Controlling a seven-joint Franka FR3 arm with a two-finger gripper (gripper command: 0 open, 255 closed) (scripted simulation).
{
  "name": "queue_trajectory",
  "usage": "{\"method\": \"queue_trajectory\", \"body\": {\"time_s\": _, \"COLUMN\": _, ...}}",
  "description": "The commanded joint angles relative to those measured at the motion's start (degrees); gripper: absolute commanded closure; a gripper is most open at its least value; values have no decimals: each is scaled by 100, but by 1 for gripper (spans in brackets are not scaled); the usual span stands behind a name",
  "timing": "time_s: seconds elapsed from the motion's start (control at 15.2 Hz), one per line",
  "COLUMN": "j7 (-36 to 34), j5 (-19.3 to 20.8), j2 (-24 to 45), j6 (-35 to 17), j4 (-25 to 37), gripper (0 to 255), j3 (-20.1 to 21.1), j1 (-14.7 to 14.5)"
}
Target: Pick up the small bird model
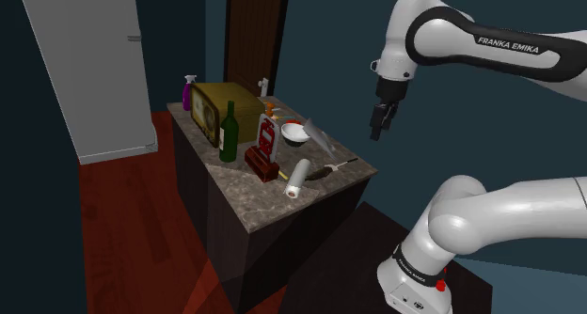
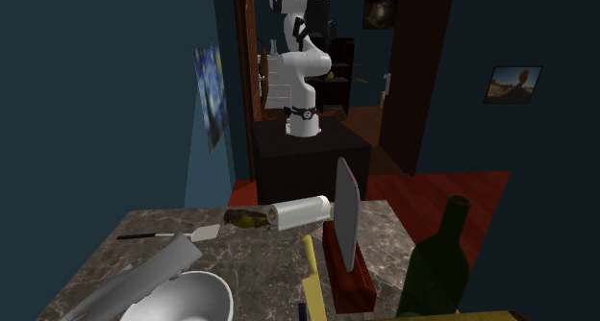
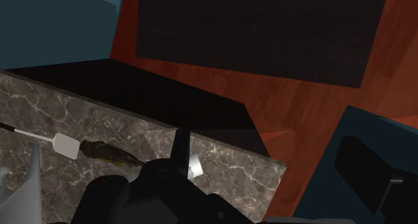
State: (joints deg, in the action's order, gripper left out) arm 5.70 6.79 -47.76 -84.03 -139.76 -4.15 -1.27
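The fingers (image 3: pixel 179 147) seem together, holding nothing, well apart from the bird model (image 3: pixel 107 152).

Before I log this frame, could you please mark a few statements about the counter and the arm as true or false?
1. The bird model lies on the marble counter, next to the white roll. True.
2. The jaws are clasping the bird model. False: they hang in the air well away from it, and the bird model rests on the counter.
3. The green bottle stands upright on the counter. True.
4. The white roll stands on its end. False: it lies on its side.
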Motion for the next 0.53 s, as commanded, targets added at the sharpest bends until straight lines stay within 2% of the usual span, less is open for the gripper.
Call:
{"method": "queue_trajectory", "body": {"time_s": 0.0, "j7": 0, "j5": 0, "j2": 0, "j6": 0, "j4": 0, "gripper": 0, "j3": 0, "j1": 0}}
{"method": "queue_trajectory", "body": {"time_s": 0.46, "j7": 1056, "j5": 666, "j2": 234, "j6": -1452, "j4": -915, "gripper": 0, "j3": -762, "j1": 14}}
